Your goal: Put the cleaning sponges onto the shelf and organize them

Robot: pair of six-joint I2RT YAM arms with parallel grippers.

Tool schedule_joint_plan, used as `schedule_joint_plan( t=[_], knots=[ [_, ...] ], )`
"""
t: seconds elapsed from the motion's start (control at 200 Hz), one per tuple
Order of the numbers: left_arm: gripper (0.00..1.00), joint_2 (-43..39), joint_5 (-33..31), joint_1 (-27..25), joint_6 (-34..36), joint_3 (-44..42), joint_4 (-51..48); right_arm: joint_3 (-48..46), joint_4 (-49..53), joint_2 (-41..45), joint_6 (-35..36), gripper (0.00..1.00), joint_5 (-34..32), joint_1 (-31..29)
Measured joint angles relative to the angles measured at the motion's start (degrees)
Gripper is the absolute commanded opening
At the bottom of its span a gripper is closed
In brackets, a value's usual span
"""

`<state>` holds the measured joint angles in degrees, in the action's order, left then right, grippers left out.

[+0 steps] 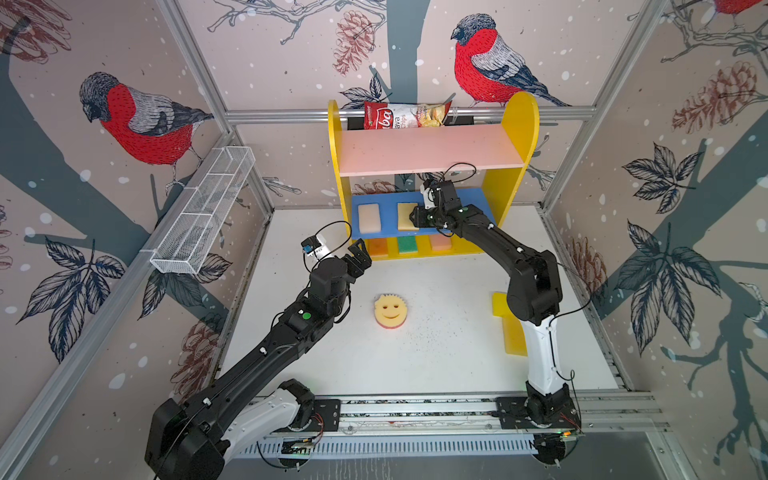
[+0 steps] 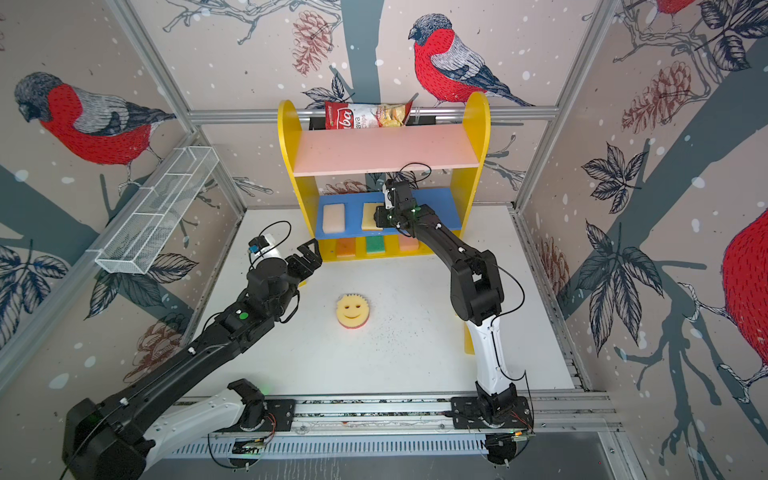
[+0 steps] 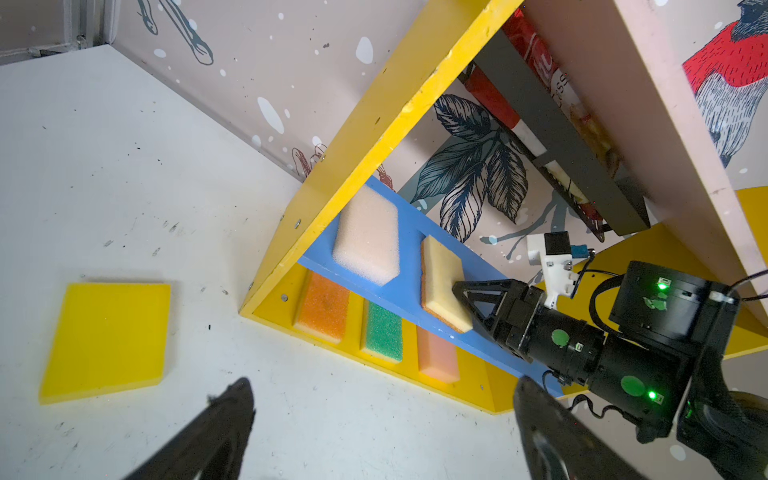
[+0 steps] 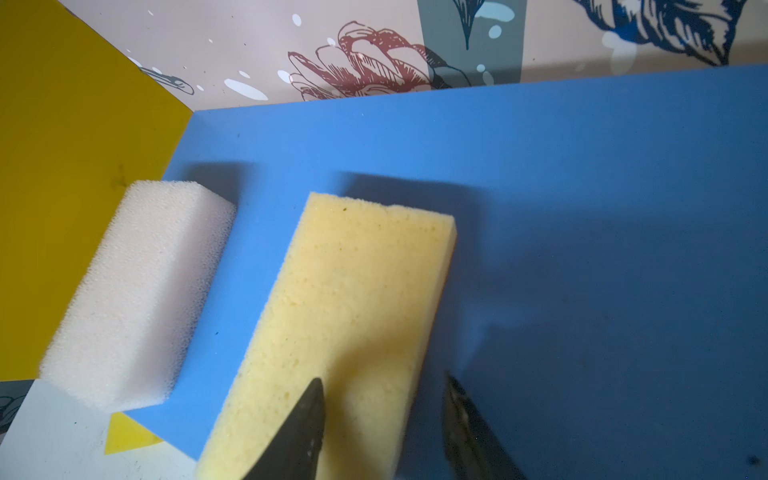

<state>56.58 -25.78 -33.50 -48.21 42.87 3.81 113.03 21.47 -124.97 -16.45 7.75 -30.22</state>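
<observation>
Three-tier shelf [image 1: 521,137] of smooth painted board at the back of the white table [image 1: 436,361]: round-topped yellow side panels, bare pink upper board [image 1: 432,149], blue middle board [image 1: 388,217], yellow base. Cleaning sponges, open-pored foam. On the blue middle board lie a cream block [image 1: 369,217] with clipped corners and, just beside it, a pale yellow slab [image 1: 404,211]; its orange scouring underside shows only in the left wrist view. On the base, side by side: orange sponge [image 1: 378,247], green sponge [image 1: 409,245], salmon sponge [image 1: 440,242]. On the table: round smiley sponge [image 1: 390,309], scalloped rim, pink underlayer; flat yellow pads [image 1: 513,338], partly hidden by the right arm. A yellow square pad [image 3: 108,338] is plain in the left wrist view, nearly covered in both top views. Right gripper [image 4: 383,378]: jaws apart, one finger over the slab's top, the other off its long edge. Left gripper [image 1: 360,257]: jaws wide apart, empty, before the shelf. Crinkled chips bag [image 1: 399,114] behind the pink board; wire-mesh basket [image 1: 203,208] on the left wall.
</observation>
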Motion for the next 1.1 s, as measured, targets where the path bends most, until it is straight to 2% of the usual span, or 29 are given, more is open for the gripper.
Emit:
schedule_joint_plan(
  t=[0.335,0.495,0.72,0.846,1.101],
  knots=[
    [0.96,0.42,0.00,0.00,-0.02,-0.11,0.00,0.81,0.11,0.00,0.04,0.48,0.04,-0.07],
    [0.96,0.48,0.00,0.00,-0.02,-0.11,0.00,-0.28,0.11,0.00,0.02,0.56,0.00,-0.24],
    [0.96,2.12,0.22,0.00,-0.52,-0.20,0.17,-0.52,-0.02,0.04,0.02,0.58,-0.02,-0.24],
    [0.96,2.80,0.28,0.00,-0.90,-0.20,0.24,-0.55,-0.04,0.35,0.15,0.46,-0.02,-0.24],
    [0.96,3.32,0.72,0.00,-0.96,-0.20,0.63,0.04,-0.04,0.13,0.83,0.38,0.02,-0.13]
  ],
)
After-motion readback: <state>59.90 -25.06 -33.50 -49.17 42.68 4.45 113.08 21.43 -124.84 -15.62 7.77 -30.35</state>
